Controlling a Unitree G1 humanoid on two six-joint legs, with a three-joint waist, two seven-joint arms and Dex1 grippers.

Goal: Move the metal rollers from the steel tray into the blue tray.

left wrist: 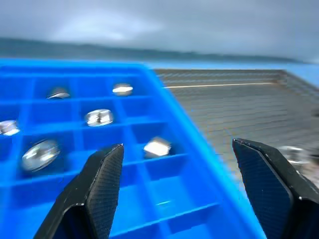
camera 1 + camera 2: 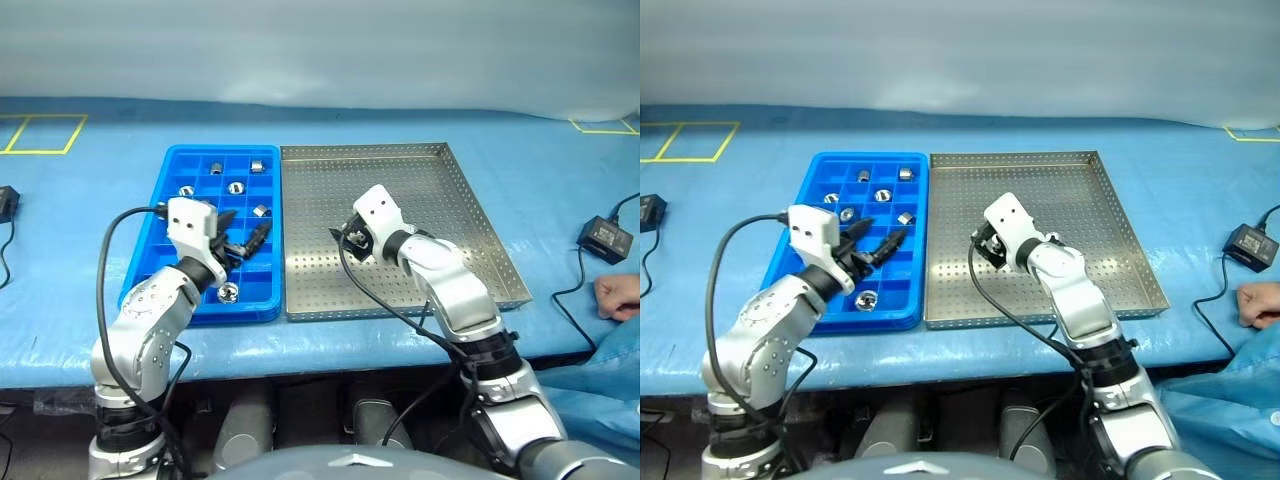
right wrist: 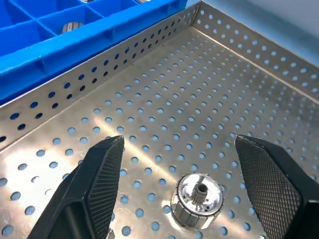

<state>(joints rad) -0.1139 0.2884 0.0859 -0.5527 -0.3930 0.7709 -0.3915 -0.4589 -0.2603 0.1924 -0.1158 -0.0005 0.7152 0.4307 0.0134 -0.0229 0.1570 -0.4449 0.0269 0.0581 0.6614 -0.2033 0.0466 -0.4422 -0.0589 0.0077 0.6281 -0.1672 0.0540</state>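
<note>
One shiny silver metal roller (image 3: 198,200) is framed by the spread right gripper (image 3: 189,199) on the perforated steel tray (image 2: 470,215); the left gripper (image 1: 182,191) is held agape above the gridded blue plastic tray (image 2: 170,190).

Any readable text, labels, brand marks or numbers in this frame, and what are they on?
None can be read.
Blue tray, steel tray and rollers: no printing or stamping shows.
Black box on the right of the table: any label is too small to read.
Yellow tape lines on the cover: plain outlines, no characters.
</note>
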